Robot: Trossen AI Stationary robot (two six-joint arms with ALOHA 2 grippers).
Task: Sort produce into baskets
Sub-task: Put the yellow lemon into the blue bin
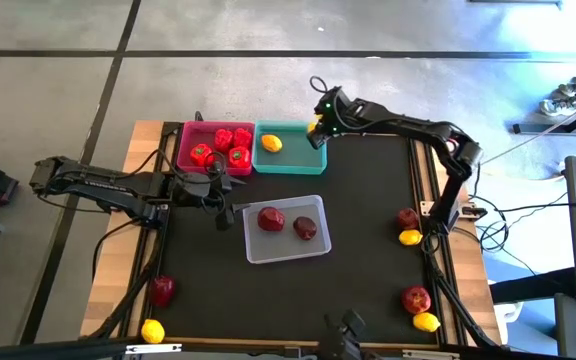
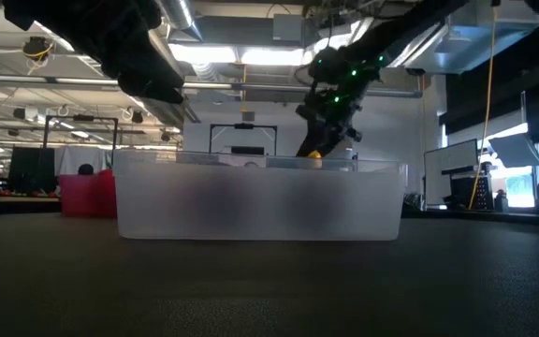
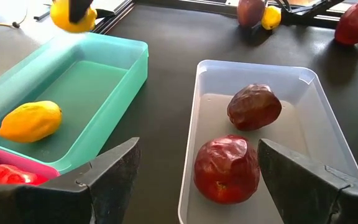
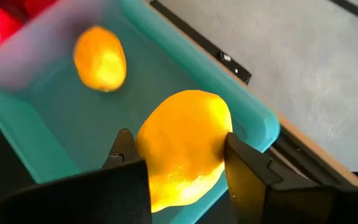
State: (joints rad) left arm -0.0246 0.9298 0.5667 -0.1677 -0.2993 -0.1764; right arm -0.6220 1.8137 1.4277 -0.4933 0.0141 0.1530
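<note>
Between right gripper (image 4: 179,165) fingers, lemon (image 4: 182,146).

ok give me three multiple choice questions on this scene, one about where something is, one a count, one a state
1. Where is the right tool?
A. over the teal basket's far right corner
B. over the pink basket
C. by the table's near edge

2. How many apples lie in the clear basket?
A. none
B. two
C. four

3. What is the left tool doing?
A. gripping a pepper
B. open, holding nothing
C. shut on an apple

Answers:
1 A, the high view shows it at the teal basket corner.
2 B, two apples sit inside.
3 B, its fingers stand apart and bare, while the right tool is shut on a lemon.
</note>
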